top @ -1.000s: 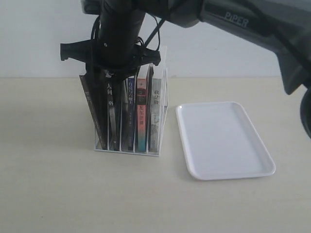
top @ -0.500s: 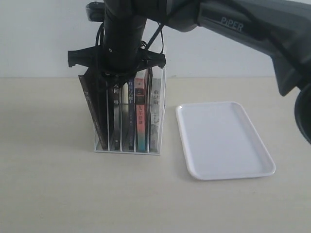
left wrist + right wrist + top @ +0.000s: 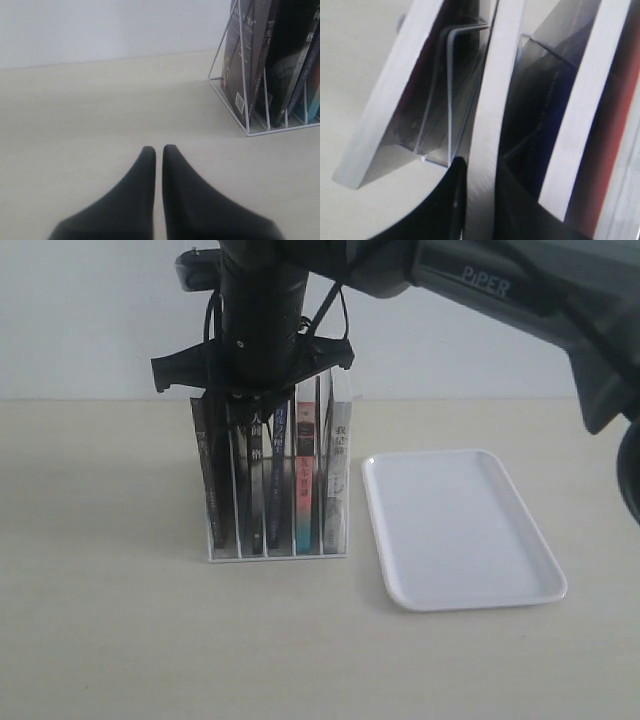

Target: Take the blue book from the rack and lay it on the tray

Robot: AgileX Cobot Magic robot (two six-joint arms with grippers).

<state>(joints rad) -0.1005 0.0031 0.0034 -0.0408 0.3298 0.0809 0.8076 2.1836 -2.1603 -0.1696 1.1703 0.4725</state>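
Reaching across the middle of the exterior view, the right end effector [image 3: 250, 410] sits at the top of the rack [image 3: 280, 556], which stands on the counter [image 3: 120, 640]. In the right wrist view its black fingers [image 3: 452, 200] press against both sides of the pale page edge of one upright book [image 3: 487, 100]. Which title this is cannot be told, though a deep blue cover shows just beside it. The blue book [image 3: 278, 445] stands upright in the rack's middle slot, between a black-spined book [image 3: 255, 455] and a red-and-teal-spined book [image 3: 305, 475]. The tray [image 3: 460, 530] lies flat just beside the rack, apart from it. The left end effector [image 3: 157, 148] hovers over the counter near the rack, its fingers almost together with only a slit between them and nothing held.
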